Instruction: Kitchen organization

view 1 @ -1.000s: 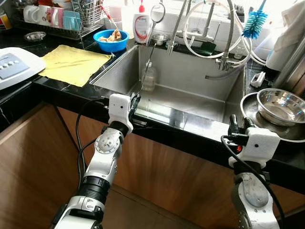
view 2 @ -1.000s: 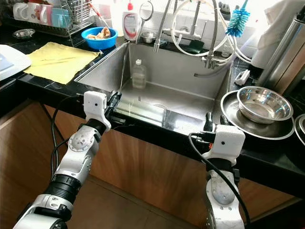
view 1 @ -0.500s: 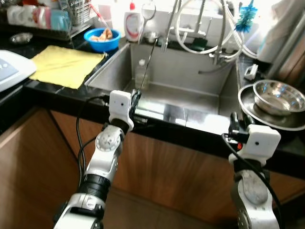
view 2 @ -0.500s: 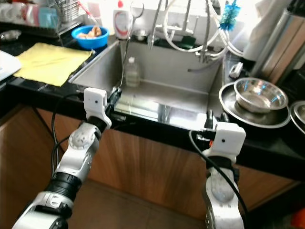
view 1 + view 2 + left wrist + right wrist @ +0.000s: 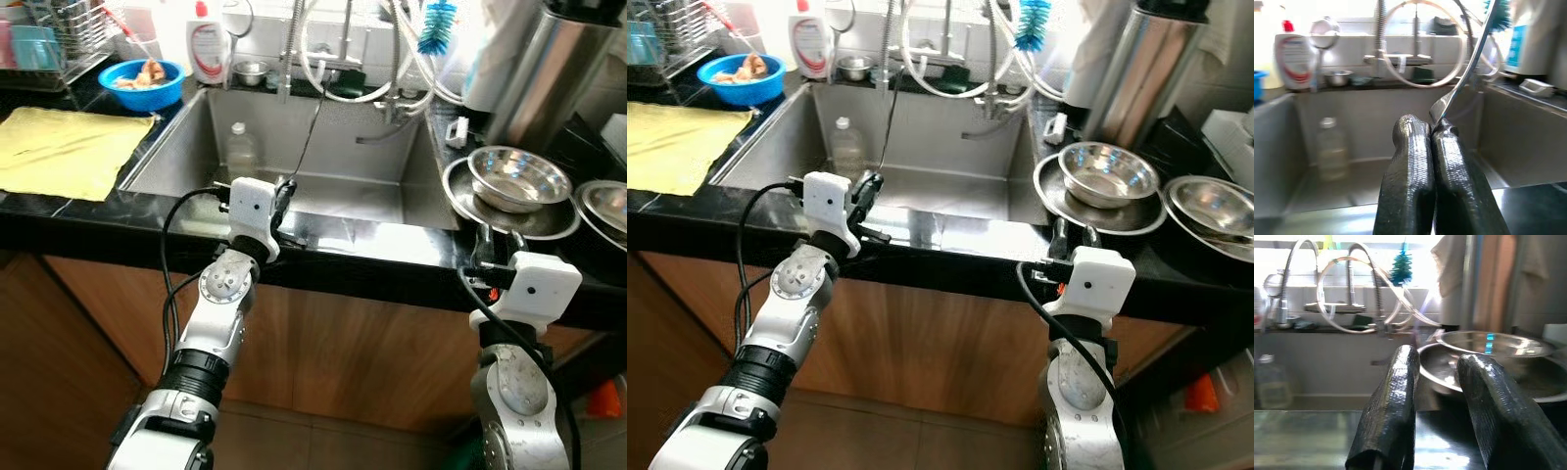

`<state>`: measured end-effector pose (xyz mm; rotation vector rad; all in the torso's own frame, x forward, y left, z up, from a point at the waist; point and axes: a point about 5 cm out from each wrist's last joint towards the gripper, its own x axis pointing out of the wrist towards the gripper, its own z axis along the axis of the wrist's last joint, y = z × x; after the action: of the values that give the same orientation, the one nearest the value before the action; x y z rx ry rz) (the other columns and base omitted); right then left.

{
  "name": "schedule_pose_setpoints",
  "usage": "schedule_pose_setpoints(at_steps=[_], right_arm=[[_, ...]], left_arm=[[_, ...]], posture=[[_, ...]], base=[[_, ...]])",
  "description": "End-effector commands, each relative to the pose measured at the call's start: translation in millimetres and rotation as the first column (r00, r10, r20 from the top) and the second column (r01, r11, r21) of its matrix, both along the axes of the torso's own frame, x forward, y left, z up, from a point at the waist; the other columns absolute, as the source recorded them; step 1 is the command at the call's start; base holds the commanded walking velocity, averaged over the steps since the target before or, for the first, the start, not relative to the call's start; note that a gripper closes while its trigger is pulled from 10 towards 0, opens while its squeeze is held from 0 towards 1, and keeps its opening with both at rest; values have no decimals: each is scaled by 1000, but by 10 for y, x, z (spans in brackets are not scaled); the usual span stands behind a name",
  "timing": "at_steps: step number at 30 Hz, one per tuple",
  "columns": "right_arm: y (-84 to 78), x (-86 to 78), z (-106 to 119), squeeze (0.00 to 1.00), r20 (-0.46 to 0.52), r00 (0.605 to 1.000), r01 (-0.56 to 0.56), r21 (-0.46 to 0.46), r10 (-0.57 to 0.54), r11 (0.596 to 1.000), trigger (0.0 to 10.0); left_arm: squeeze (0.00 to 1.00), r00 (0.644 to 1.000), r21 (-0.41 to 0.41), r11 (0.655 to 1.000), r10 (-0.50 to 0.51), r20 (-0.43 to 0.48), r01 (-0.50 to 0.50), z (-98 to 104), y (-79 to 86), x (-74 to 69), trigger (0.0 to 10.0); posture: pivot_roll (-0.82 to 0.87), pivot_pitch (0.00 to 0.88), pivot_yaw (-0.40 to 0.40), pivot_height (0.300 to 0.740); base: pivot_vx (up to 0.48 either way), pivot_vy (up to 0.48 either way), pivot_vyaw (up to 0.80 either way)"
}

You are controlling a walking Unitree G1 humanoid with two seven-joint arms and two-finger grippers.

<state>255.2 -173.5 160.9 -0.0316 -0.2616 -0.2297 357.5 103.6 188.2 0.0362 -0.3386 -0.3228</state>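
Left tool (image 5: 1432, 132): clamped on ladle (image 5: 306, 137) over sink (image 5: 176, 147). Right tool (image 5: 1437, 377): parted, empty. Step: carrying ladle; next, likely stowing it.

The dish rack (image 5: 49, 44) at the far left is chopped off by the frame edge, so no telling what's stacked in it. The yellow cloth (image 5: 64, 152) runs off the left side too. Far right, a steel plate (image 5: 605, 206) is cut by the edge. The blue bowl (image 5: 147, 80) holds something (food scraps?), too small to tell.
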Motion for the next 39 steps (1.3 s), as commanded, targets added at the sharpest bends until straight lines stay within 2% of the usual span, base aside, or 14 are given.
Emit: schedule_pose_setpoints(at_steps=[1, 21, 39], right_arm=[[-27, 1, 33, 0, 15, 1000, 14, 11, -14, 1000, 10000], [-40, 25, 31, 0, 16, 1000, 15, 8, -16, 1000, 10000], [-49, 43, 5, 0, -5, 1000, 27, 15, -27, 1000, 10000]], left_arm=[[0, 1000, 6, 1000, -7, 19, 6, 50, -25, 5, 10000], [0, 1000, -17, 1000, -22, 16, 22, 65, -81, 6, 10000], [0, 1000, -25, 999, -20, 3, 20, 47, -89, 7, 10000]], posture=[[24, 0, -21, 740], [17, 0, -23, 740], [21, 0, -29, 740]], base=[[0, 0, 0], [0, 0, 0], [0, 471, 0]])
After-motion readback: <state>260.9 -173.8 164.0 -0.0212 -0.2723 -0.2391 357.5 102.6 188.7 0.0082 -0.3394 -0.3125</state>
